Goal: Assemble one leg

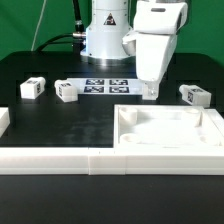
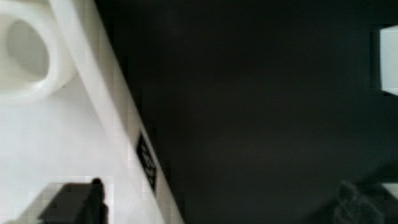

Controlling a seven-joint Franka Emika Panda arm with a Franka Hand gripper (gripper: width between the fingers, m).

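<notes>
Four legs show in the exterior view: small white tagged pegs, two (image 1: 33, 88) (image 1: 66, 92) on the exterior view's left, one (image 1: 193, 95) on its right and one at the marker board's right end, partly hidden by the gripper. The large white tray part (image 1: 170, 128) lies at the front right. My gripper (image 1: 150, 92) hangs low over the tray's back edge, near its left corner. In the wrist view the gripper (image 2: 222, 205) is open and holds nothing. One finger (image 2: 71, 205) is over the tray (image 2: 54, 130), the other (image 2: 374, 200) over the black table. The tray's edge and a corner hole (image 2: 22, 55) show.
The marker board (image 1: 105, 86) lies in front of the robot base. Long white border rails (image 1: 100, 160) run along the front, with another piece (image 1: 3, 118) at the left edge. A white sliver (image 2: 388, 60) shows at the wrist view's edge; I cannot tell what it is.
</notes>
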